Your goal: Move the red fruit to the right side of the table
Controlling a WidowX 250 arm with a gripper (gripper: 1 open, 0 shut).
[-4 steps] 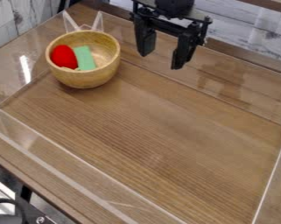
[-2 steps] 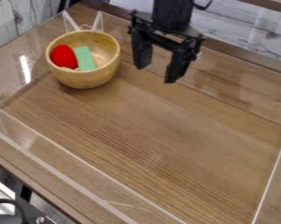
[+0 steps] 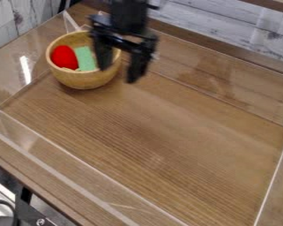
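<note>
In the far left part of the brown wood-grain tabletop (image 3: pixel 155 146) stands a round, light wooden bowl (image 3: pixel 85 80), and the red fruit (image 3: pixel 63 58) lies inside it, against the left part of its inner wall. The fruit's long axis runs mostly from near to far, slanting a little, with the far end more to the left and the near end more to the right. Which end carries the cap is too small to tell, so which way the tip points cannot be told. The fruit is a bright, even red, rounded and oval, and much smaller than the bowl. Just to its right in the bowl is a flat, light green piece (image 3: pixel 87 58), also longer from near to far. Farther right come the 2 dark fingers (image 3: pixel 137 67) of the arm, blurred, pointing down and spread wide open, with a broad gap between them. The left one hangs over the right part of the bowl, the right one beyond the bowl's right side. They grip nothing; whether the left one touches the rim cannot be told.
</note>
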